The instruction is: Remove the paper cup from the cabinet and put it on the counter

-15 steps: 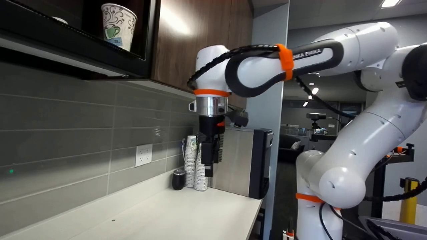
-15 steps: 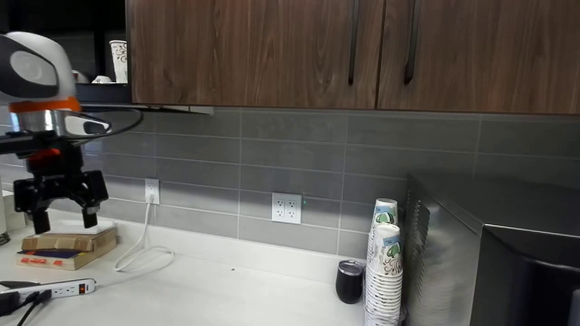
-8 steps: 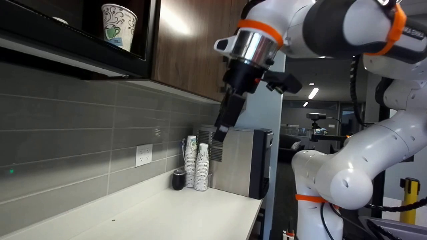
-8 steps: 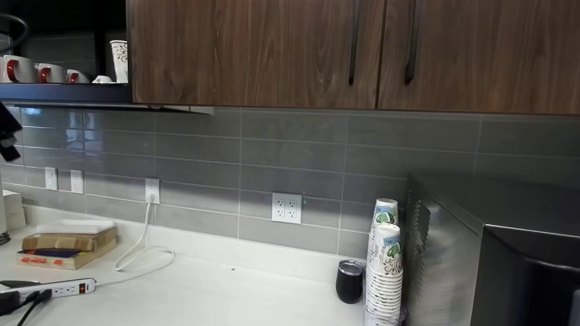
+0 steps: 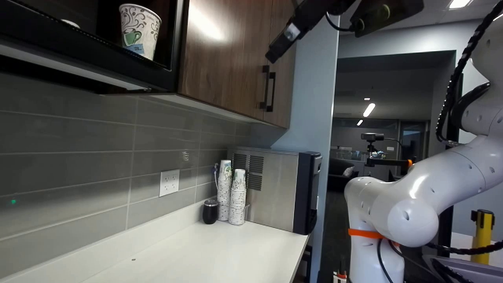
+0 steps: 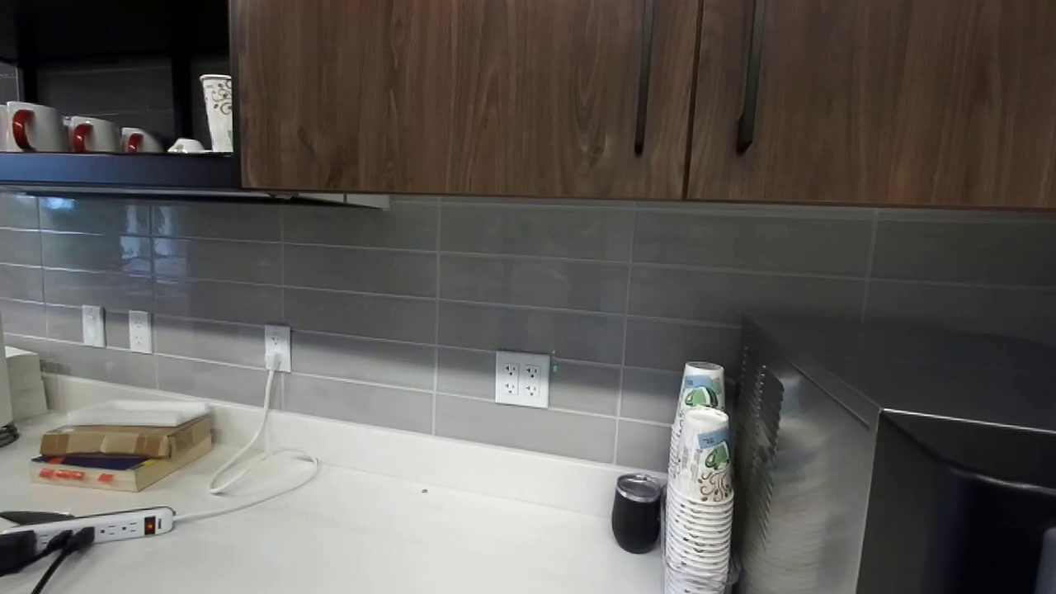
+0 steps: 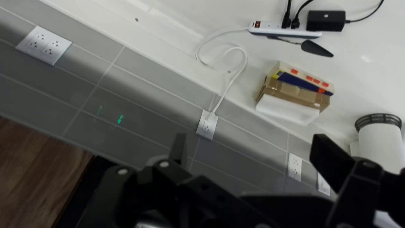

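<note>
While the paper cup (image 5: 140, 31) is standing in the cabinet (image 5: 224, 74) above the counter's (image 5: 220, 251) back edge, your gripper (image 7: 250, 145) is hanging spread; likely light and crushable, the paper cup is inviting soft mid-side pinching.

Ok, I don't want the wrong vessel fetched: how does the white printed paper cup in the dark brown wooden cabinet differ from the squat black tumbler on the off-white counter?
The white paper cup bears swirls and a green mug; the black tumbler looks unprinted. The cup's straight sides flare upward; the tumbler's curve. The cup sits higher, in the cabinet; the tumbler, on the counter. Both appear upright.
</note>
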Robot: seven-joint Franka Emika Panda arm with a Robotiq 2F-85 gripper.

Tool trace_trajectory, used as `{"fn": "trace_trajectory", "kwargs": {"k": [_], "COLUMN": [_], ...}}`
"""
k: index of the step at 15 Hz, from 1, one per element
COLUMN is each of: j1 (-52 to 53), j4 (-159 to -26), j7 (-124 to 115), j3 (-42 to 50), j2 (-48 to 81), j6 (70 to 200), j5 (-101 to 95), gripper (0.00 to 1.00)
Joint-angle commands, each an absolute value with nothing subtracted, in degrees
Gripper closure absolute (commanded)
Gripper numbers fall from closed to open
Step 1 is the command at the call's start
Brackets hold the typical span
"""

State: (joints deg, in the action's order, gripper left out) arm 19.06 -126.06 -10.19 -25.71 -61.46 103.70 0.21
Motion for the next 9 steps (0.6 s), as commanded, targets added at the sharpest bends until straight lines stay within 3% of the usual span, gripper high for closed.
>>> {"fn": "trace_trajectory", "kwargs": {"k": [1,9], "j1": [14.3,6.5], "j4": [-118.6,-106.6], "j7": [-9.7,-11.0], "j3": [-25.8,-27.2], "j2": [-56.9,-46.6], "j6": [104.0,103.9], "j5": [-0.1,-2.5], "gripper": [0.0,0.0]}}
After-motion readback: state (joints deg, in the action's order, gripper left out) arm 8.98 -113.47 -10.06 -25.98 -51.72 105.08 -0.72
